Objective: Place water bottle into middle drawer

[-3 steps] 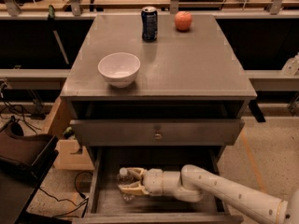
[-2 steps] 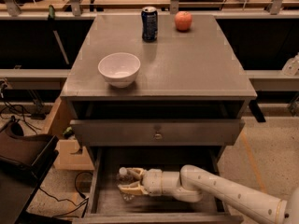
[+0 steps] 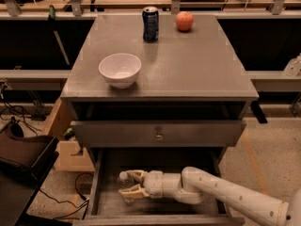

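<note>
The water bottle (image 3: 123, 177) stands low inside the open middle drawer (image 3: 109, 207), towards its left side, with its white cap showing and its clear body hard to make out against the plank floor. The tool (image 3: 127, 183) is in the drawer right at the bottle, and the pale arm reaches in from the lower right. The tool is opening and letting the bottle go.

The step in hand looks like the release and withdrawal. To do it well, the bottle should rest fully on the drawer floor as the grip loosens, since a slim round bottle standing upright is likely to tip. The tool should then back out along the arm's own line, rising only once clear of the closed knob drawer (image 3: 159, 134) that overhangs just above. It should also keep off the left drawer wall.

On the tabletop (image 3: 197, 69) stand a white bowl (image 3: 120, 69), a soda can (image 3: 150, 24) and an apple (image 3: 184, 20), all well apart from the work.
</note>
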Controlling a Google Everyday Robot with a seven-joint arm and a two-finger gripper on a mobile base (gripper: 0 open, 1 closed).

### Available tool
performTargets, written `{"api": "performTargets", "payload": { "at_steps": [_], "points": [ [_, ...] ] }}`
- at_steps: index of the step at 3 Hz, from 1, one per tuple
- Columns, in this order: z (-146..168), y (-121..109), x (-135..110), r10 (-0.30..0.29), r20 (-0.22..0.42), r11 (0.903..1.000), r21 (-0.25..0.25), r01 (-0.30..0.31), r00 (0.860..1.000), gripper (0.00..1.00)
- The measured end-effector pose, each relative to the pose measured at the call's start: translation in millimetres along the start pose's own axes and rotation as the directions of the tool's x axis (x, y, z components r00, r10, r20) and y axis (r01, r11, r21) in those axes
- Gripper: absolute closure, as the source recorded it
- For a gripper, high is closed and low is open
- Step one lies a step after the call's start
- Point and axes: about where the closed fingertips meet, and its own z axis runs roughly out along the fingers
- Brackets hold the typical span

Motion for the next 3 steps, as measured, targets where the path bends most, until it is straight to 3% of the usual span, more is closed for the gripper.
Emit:
{"api": "performTargets", "payload": {
  "at_steps": [1, 2, 3],
  "points": [
    [1.6, 0.9, -0.5, 0.0, 0.001, 1.0, -0.003, 0.0, 1.0, 0.12],
    [3.0, 1.8, -0.9, 0.0, 0.002, 1.0, -0.006, 0.0, 1.0, 0.0],
    [3.1, 1.8, -0.9, 0.0, 0.002, 1.0, -0.006, 0.0, 1.0, 0.0]
  ]
}}
